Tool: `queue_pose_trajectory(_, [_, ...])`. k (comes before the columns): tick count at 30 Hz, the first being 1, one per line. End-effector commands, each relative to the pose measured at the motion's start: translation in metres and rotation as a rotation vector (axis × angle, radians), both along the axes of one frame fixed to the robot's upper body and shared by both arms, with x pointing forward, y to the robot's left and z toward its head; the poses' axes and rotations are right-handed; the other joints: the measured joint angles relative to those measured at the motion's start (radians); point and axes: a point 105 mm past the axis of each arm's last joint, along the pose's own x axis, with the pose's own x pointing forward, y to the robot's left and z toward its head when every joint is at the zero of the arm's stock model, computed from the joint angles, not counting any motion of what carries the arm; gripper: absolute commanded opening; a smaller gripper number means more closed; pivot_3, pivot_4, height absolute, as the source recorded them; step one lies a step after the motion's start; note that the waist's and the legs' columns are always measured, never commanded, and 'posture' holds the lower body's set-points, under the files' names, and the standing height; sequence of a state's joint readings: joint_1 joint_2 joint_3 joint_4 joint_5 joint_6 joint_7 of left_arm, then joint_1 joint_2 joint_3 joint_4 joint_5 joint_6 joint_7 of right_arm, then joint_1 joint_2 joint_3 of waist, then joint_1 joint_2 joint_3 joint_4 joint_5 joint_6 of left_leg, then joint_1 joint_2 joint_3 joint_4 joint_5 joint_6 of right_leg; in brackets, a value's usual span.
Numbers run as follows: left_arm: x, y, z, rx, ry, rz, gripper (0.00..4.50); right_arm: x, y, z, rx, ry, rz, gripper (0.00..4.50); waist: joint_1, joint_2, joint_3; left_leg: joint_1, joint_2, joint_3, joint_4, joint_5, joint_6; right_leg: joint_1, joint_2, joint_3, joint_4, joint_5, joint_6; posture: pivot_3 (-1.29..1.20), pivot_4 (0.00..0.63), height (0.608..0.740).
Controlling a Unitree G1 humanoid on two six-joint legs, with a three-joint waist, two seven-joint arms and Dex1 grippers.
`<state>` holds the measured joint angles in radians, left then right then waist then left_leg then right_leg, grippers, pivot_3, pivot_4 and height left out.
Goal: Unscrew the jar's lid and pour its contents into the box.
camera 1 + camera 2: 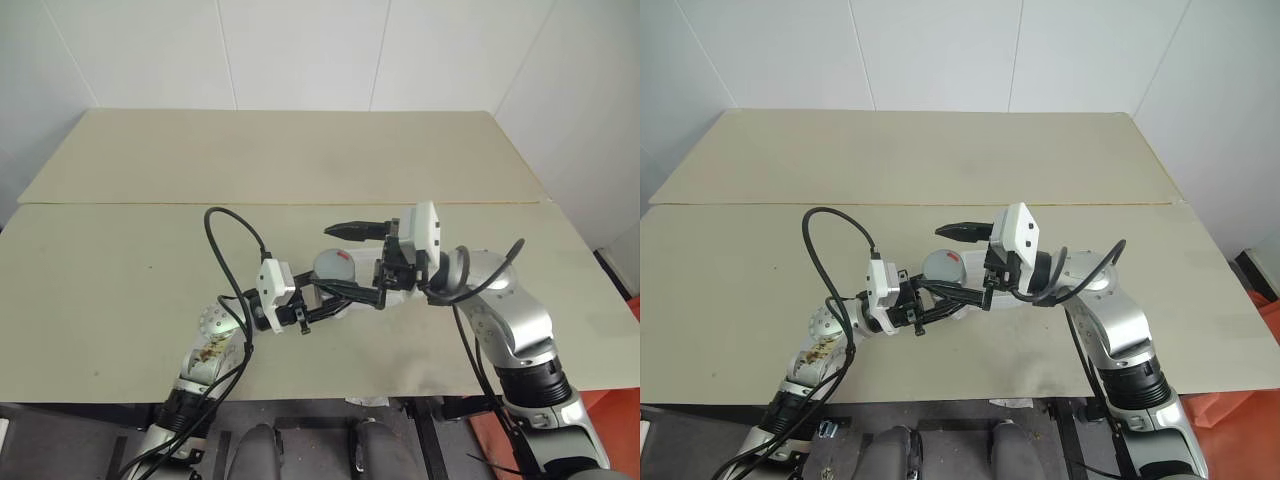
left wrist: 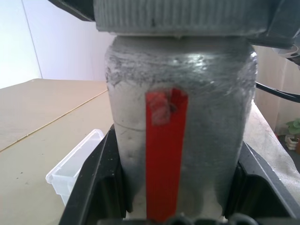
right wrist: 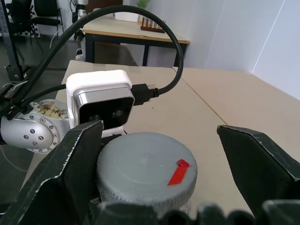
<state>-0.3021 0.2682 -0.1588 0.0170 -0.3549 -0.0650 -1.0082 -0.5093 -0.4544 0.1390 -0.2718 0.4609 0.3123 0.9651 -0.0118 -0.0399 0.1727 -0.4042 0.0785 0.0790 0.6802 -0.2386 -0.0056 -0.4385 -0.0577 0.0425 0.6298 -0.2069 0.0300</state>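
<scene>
My left gripper (image 2: 178, 199) is shut on the silvery-grey jar (image 2: 183, 117), one black finger on each side, and holds it above the table. A red strip runs down the jar's side. The round grey lid (image 3: 140, 168), with a small red mark on top, sits on the jar. Over the lid hangs my right gripper (image 3: 159, 136), open, with a finger on either side; one finger is close against the rim and the other stands well apart. The translucent whitish box (image 2: 75, 166) lies on the table beyond the jar. From the head, the lid (image 1: 335, 265) shows between both grippers.
The beige table (image 1: 120, 290) is wide, with a seam across it and a second panel (image 1: 280, 150) behind up to the white wall. Black cables loop off both wrists. Another table and chairs stand in the room behind, in the right wrist view.
</scene>
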Motion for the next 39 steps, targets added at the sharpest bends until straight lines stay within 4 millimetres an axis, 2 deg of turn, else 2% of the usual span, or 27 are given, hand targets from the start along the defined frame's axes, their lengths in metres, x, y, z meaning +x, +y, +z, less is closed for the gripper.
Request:
queue_pose_trajectory(1, [-0.004,-0.002,0.009,-0.017,-0.049,-0.023,2.04,0.005,-0.014,0.008,0.004,-0.051,-0.045,4.45,0.0,0.0,0.0,0.0,0.0,0.0,0.0,0.0,0.0,0.0,0.0,0.0,0.0,0.0,0.0,0.0,0.15,0.74])
queue_pose_trajectory(13, [-0.003,0.0,0.008,-0.008,-0.051,-0.019,2.04,0.007,-0.051,0.006,-0.023,-0.037,-0.134,4.45,0.0,0.0,0.0,0.0,0.0,0.0,0.0,0.0,0.0,0.0,0.0,0.0,0.0,0.0,0.0,0.0,0.15,0.74])
queue_pose_trajectory(20, [-0.002,0.001,0.008,-0.007,-0.053,-0.024,2.04,-0.003,-0.059,0.006,-0.021,-0.028,-0.131,4.45,-0.001,0.0,0.0,0.0,0.0,0.0,0.0,0.0,0.0,0.0,0.0,0.0,0.0,0.0,0.0,0.0,0.15,0.74])
queue_pose_trajectory(25, [-0.002,0.0,0.007,-0.005,-0.055,-0.027,2.04,-0.027,-0.05,0.009,-0.044,-0.004,0.006,4.45,0.0,0.0,0.0,0.0,0.0,0.0,0.0,0.0,0.0,0.0,0.0,0.0,0.0,0.0,0.0,0.0,0.15,0.74])
queue_pose_trajectory(27, [-0.002,0.0,0.008,-0.005,-0.056,-0.027,2.04,-0.03,-0.042,0.012,-0.038,-0.009,0.036,4.45,-0.001,0.0,0.0,0.0,0.0,0.0,0.0,0.0,0.0,0.0,0.0,0.0,0.0,0.0,0.0,0.0,0.15,0.74])
queue_pose_trajectory(33, [-0.002,-0.001,0.008,-0.005,-0.057,-0.029,2.04,-0.024,-0.013,0.014,-0.003,-0.02,0.069,4.45,-0.002,0.0,0.0,0.001,0.0,-0.001,0.0,0.0,0.0,0.0,0.0,0.0,0.001,0.0,0.0,0.0,0.15,0.74])
queue_pose_trajectory(39, [-0.003,-0.001,0.009,-0.006,-0.06,-0.027,2.04,-0.017,0.008,0.013,0.003,-0.04,0.088,4.45,0.0,0.0,0.0,0.0,0.0,0.0,0.0,0.0,0.0,0.0,0.0,0.0,0.0,0.0,0.0,0.0,0.15,0.74])
